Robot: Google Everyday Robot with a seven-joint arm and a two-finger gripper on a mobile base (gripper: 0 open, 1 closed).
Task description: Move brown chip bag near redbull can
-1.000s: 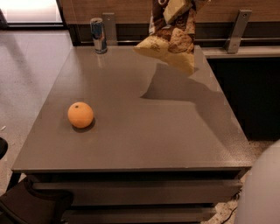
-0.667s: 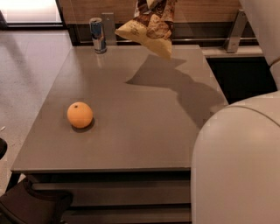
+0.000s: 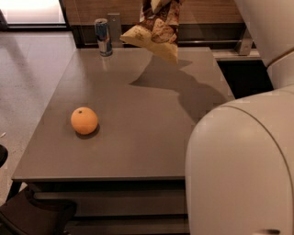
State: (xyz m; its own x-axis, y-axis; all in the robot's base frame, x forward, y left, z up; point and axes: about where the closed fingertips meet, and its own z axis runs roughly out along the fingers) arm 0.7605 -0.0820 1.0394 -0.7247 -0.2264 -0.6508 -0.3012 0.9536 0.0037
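The brown chip bag [image 3: 155, 28] hangs in the air directly beneath the gripper [image 3: 158, 3], clear of the surface [image 3: 138, 137]. The gripper sits at the very top edge of the view, mostly cut off, and is clamped on the bag's upper end. The bag's pale-yellow lower corner points down and to the left in the view, and its dark-brown panel faces the camera.

Left of the gripper and lower down, the redbull can [image 3: 103, 36] stands upright near the far edge of the surface. It is close to the hanging bag but apart from it (a visible gap separates the can from the bag's nearest corner).

Well below the gripper and to its left, much nearer the camera, an orange [image 3: 84, 120] rests alone on the surface, far from both the can and the bag.

Below the gripper and a little to the right, the bag's dark shadow [image 3: 183, 87] spreads across the surface. The robot's white arm shell [image 3: 239, 160] fills the lower right of the view, with another white section at the upper right, right of the gripper.
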